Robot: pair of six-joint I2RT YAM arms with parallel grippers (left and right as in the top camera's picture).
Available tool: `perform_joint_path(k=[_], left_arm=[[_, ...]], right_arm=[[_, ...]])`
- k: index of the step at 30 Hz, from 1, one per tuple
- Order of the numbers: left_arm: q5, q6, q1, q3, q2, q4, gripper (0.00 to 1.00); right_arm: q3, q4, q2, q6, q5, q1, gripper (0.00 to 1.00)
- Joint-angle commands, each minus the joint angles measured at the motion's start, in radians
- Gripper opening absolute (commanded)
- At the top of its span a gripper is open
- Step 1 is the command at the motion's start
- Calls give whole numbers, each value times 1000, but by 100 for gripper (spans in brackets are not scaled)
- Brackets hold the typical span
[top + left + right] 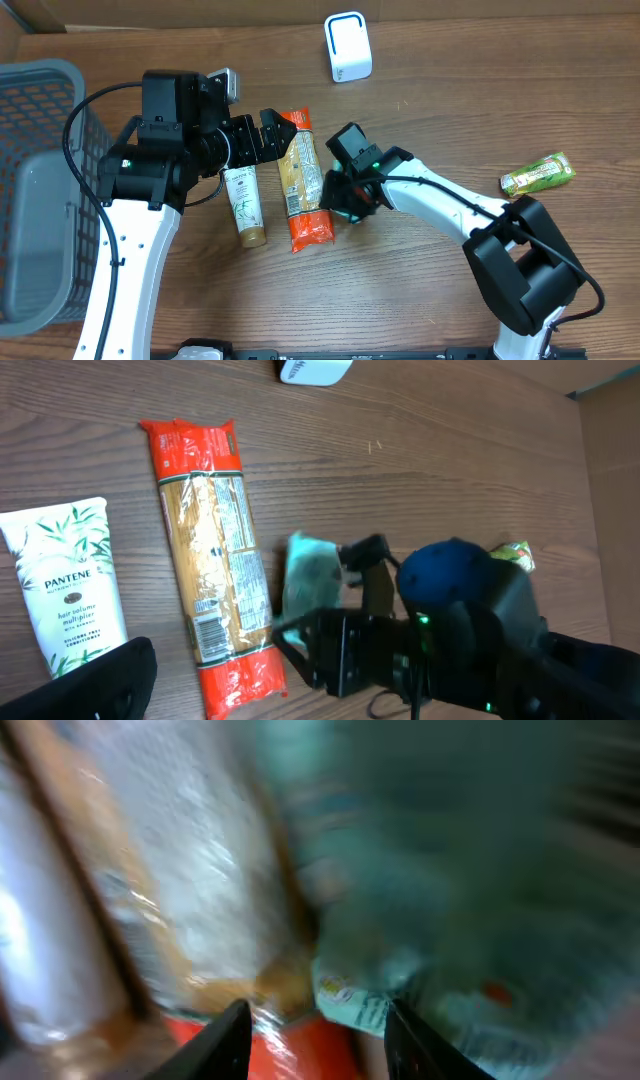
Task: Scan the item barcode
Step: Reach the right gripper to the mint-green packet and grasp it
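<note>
Wooden tabletop (450, 80). Item: pale teal soft pouch (310, 575), just beside the orange-ended clear pasta packet (302, 190). Right gripper (317, 1020): part-open astride the pouch edge, grip uncertain. Left gripper (283, 135): wide, empty. Advice: seat the pouch deep, then present its barcode to the white rounded device (347, 47), likely the scanner.

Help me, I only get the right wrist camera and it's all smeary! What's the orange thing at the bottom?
Observer: That's the end of a pasta packet. It lies flat between a Pantene tube and your right gripper.
Operator: And the bluey-green blob?
Observer: That's a pale teal packet at the gripper's tips, beside the pasta. I can't tell whether it's gripped.
Operator: Where's the scanner?
Observer: It might be the white box with a blue edge, standing alone beyond the pasta's far end.
</note>
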State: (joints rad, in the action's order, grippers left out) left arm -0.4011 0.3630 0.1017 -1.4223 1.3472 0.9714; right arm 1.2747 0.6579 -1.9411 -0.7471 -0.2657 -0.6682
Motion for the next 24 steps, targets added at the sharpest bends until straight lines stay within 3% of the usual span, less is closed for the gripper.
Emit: perform_joint_path(k=[1, 7, 11, 18, 20, 24], left_arm=[[-14, -19, 3, -20, 7, -3, 100], [-14, -19, 3, -20, 7, -3, 100], [-14, -19, 3, -20, 7, -3, 100], [-14, -19, 3, -20, 7, -3, 99], [-14, -19, 3, -20, 7, -3, 100], [-14, -19, 3, -20, 7, -3, 100]], right_arm=[[11, 104, -11, 106, 17, 37, 44], [53, 274, -10, 225, 41, 189, 52], [83, 279, -10, 343, -92, 291, 56], [93, 264, -10, 406, -210, 391, 71], [93, 246, -10, 509, -210, 411, 84], [93, 169, -10, 696, -177, 424, 87]])
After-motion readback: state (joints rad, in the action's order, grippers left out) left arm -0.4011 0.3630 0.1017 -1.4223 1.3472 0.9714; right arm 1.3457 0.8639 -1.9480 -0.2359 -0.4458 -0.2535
